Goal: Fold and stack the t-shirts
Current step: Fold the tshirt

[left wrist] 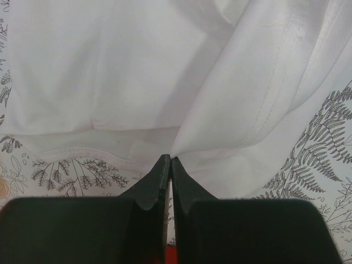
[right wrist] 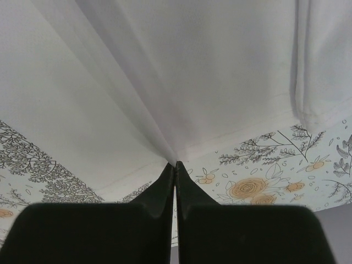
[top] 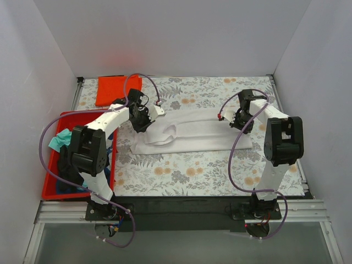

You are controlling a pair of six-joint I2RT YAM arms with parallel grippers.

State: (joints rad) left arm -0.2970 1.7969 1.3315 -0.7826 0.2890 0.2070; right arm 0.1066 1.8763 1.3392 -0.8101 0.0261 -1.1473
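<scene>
White tee (top: 192,135) lies across mid-frame on the counter (top: 220,170), partly folded lengthwise. Left fingers (left wrist: 157,184) are pinched on its left end, right fingers (right wrist: 160,190) on its right, with cloth tenting from both. It looks mid-fold; next, both ends should travel over together, evenly. Orange tee (top: 117,89) sits upper left.

The top external camera looks steeply down from above and behind the arm bases, covering the whole bench (top: 181,165). The wrist cameras sit directly behind the left gripper (left wrist: 169,163) and right gripper (right wrist: 175,166), facing forward at close range. All three views share the white t-shirt (top: 198,132).
</scene>
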